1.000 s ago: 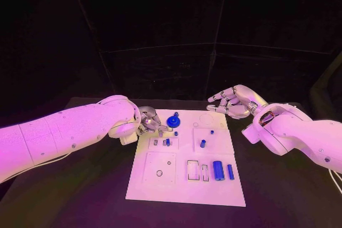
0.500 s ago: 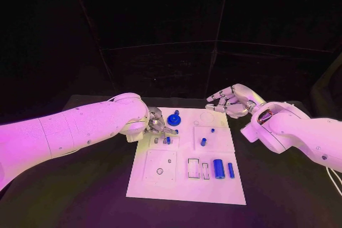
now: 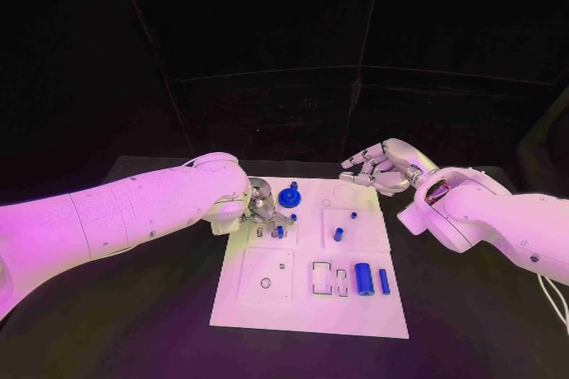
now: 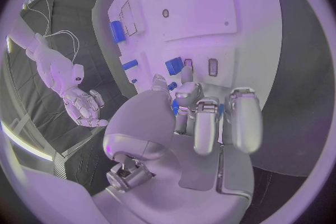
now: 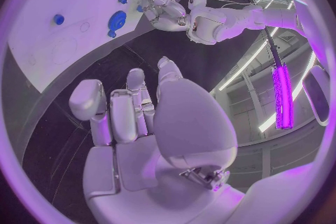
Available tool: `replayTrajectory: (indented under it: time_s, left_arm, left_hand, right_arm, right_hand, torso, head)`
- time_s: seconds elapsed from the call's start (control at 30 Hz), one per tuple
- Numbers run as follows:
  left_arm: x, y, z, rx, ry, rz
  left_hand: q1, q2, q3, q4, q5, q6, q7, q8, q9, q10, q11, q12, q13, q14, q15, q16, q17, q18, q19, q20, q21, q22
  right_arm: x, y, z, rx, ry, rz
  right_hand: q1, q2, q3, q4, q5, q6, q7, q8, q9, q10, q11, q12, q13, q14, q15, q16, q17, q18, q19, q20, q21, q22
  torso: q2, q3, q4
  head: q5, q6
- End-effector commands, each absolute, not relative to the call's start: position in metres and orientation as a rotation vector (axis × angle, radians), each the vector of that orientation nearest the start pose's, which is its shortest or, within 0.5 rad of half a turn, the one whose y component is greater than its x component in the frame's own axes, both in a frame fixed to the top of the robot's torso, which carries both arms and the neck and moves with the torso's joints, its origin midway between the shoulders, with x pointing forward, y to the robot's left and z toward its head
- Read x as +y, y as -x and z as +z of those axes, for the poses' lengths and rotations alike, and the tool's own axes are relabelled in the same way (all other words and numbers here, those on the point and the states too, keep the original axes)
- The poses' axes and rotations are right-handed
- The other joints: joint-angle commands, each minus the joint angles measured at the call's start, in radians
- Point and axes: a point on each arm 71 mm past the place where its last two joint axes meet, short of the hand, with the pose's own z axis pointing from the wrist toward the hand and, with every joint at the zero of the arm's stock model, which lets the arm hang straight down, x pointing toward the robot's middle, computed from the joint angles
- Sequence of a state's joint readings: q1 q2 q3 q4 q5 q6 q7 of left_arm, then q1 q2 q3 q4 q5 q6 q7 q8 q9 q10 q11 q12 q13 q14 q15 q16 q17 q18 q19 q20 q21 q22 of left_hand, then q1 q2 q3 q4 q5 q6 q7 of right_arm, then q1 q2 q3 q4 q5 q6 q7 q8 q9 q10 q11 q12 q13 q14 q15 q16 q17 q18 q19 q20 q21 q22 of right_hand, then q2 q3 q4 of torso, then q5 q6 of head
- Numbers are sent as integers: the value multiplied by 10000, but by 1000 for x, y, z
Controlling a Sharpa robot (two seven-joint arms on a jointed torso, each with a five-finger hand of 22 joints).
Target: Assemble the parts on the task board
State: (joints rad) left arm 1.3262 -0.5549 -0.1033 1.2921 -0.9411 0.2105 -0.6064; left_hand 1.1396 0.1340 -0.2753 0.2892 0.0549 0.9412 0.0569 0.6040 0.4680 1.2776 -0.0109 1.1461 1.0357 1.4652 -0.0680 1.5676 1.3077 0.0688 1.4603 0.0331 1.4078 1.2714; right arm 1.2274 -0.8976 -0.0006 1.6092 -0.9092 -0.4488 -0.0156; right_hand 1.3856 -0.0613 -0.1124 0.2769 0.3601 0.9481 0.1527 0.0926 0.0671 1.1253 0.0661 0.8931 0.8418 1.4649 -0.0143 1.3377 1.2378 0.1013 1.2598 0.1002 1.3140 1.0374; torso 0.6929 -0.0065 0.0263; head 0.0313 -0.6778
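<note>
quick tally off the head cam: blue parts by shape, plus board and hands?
Board: 1
Hands: 2, left hand and right hand
Disc: 1
Lying cylinders: 2
Small pegs: 5
Total: 11. Can't tell whether the left hand's fingers hide another part.

White task board (image 3: 303,309) with blue parts (image 3: 363,279) (black table (image 3: 474,313))

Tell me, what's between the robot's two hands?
In the head view, the far end of the task board with a round blue part lies between the left hand and right hand.
</note>
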Motion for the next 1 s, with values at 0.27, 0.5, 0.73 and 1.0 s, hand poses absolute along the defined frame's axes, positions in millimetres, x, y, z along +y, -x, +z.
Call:
replayTrajectory:
  time_s: [0.27, 0.5, 0.73, 1.0]
  left_arm:
    - [135, -520, -204, 24346, 1210, -3644]
    - [134, -519, -204, 24370, 1150, -3686]
    - [133, -519, -204, 24383, 1097, -3736]
    - [132, -520, -203, 24300, 1138, -3832]
  left_hand:
    - [339, 5, 103, -91, 30, -165, -5, 115, 149, 3, -29, 43, 24, 1056, -74, 32, 2631, -102, 20, 10, 11, -13]
    - [523, 16, 191, -129, 34, -226, -7, 180, 249, -12, -30, 35, 21, 1056, -74, 32, 2631, -95, 4, 9, -12, -41]
    - [817, 33, 388, -216, 38, -304, -9, 254, 378, -29, -34, 22, 17, 1056, -78, 32, 2631, -89, -11, 6, -35, -62]
    - [1397, 212, 928, -460, 49, -428, -24, 302, 523, -58, -51, -15, 0, 1056, -93, 32, 2631, -79, -29, -7, -73, -96]
  right_arm:
    - [-206, -483, -147, 16002, -3673, 9778]
    - [-204, -484, -148, 16066, -3633, 9815]
    - [-202, -485, -149, 16132, -3600, 9846]
    - [-201, -485, -150, 16236, -3590, 9838]
  right_hand:
    - [6, 145, -98, 21, 85, -90, -7, 61, 13, -49, -10, -45, -33, 292, 32, -92, -48, 96, -131, -10, -96, -82]
    - [7, 147, -121, 25, 111, -98, -5, 64, 12, -74, -10, -77, -75, 283, 32, -129, -89, 110, -172, -11, -140, -157]
    - [3, 148, -133, 29, 121, -104, -3, 63, 11, -84, -8, -88, -90, 277, 33, -149, -113, 115, -187, -11, -157, -185]
    - [-3, 150, -163, 36, 139, -125, 2, 60, 8, -114, -3, -119, -129, 267, 36, -180, -143, 128, -230, -10, -205, -263]
  torso:
    - [-1, -10, 15]
    - [0, -10, 8]
    - [-2, -7, 10]
    - [5, -4, 9]
  head:
    - [-24, -44]
    - [-47, -57]
    - [-46, -70]
    - [-70, -76]
